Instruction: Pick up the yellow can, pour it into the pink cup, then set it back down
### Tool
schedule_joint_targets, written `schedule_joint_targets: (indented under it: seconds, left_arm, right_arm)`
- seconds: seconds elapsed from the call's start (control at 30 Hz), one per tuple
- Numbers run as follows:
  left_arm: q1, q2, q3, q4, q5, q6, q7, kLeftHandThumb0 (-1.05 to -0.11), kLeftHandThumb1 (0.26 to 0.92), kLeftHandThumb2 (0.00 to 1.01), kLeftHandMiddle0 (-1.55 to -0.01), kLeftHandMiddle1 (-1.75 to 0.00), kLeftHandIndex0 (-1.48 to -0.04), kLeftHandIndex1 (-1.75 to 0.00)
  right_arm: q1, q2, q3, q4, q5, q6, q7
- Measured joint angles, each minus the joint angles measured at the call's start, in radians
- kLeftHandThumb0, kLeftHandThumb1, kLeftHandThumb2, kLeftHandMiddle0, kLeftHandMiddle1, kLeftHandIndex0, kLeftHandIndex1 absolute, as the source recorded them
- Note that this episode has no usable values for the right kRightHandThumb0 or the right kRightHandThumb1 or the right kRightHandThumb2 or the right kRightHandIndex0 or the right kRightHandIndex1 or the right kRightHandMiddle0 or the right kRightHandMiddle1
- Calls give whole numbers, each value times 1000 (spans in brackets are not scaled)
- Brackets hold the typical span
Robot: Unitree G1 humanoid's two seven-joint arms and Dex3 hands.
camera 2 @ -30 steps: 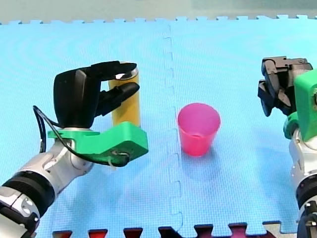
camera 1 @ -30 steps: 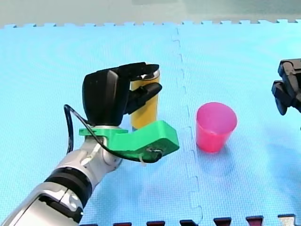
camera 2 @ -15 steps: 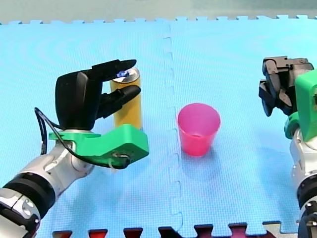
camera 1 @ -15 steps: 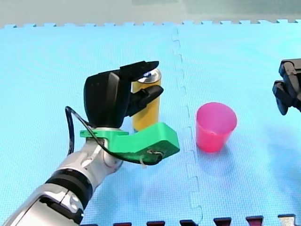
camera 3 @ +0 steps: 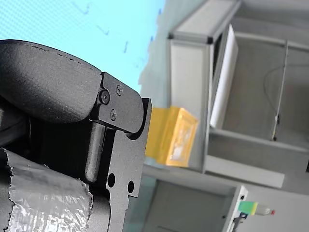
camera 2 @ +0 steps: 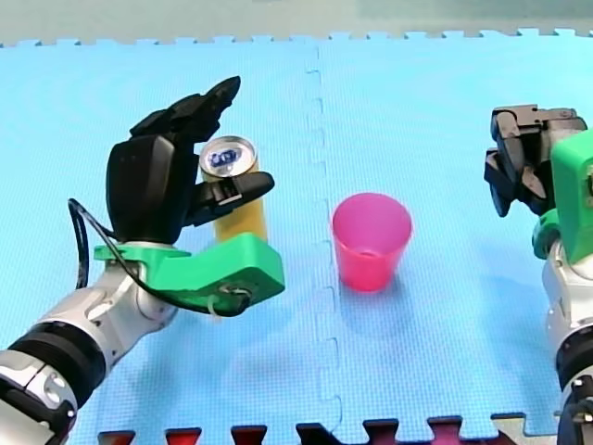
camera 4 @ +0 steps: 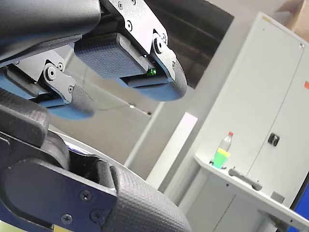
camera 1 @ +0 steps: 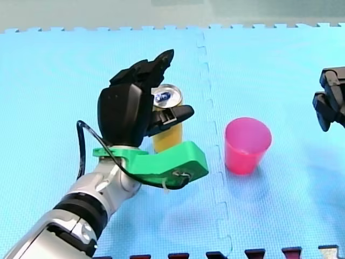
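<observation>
The floor is covered with light blue foam mat (camera 1: 280, 70) tiles, joined by a toothed seam (camera 1: 206, 59) that runs away from the viewer. Beyond the mat's notched far edge lies a strip of grey-green floor (camera 1: 81, 13). Dark red tabs (camera 1: 253, 253) line the near edge. Off to the side stands an open grey shelf unit (camera 3: 188, 96) with a yellow box (camera 3: 171, 137) beside it. Elsewhere a pale cabinet (camera 4: 285, 96) with a small dark latch (camera 4: 273, 139) rises behind a ledge (camera 4: 241, 181) holding a bottle (camera 4: 222, 152) of green liquid.

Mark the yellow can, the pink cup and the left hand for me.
yellow can (camera 2: 228, 156): second head view, on its silver top.
pink cup (camera 2: 371, 261): second head view, on its outer wall.
left hand (camera 2: 148, 190): second head view, on the black back of the hand, beside the can.
</observation>
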Motion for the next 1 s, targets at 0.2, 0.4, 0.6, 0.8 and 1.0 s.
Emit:
schedule_joint_targets:
  seconds: [0.2, 0.4, 0.6, 0.8, 1.0]
  left_arm:
    - [2, -1, 1, 0, -3, -4, -4, -1048, 920, 11, -528, 0, -403, 0]
    - [5, 0, 2, 0, -9, -9, -7, -1048, 921, 16, -510, 0, -380, 0]
    - [12, 7, 9, -7, -20, -16, -35, -1048, 921, 23, -497, 0, -371, 0]
    - [91, 37, 38, -85, -62, -85, -101, -1048, 904, 11, -498, -2, -366, 0]
    - [186, 65, 56, -213, -77, -201, -118, -1048, 900, 6, -499, -2, -368, -1]
  right_arm:
    - [0, -2, 3, -1, -6, 0, -13]
    - [0, -2, 8, -2, -12, 0, -28]
    - [0, 1, 9, -4, -11, 0, -28]
    - [0, 4, 8, -5, -8, 1, -26]
    - [-1, 5, 6, -4, -8, 4, -25]
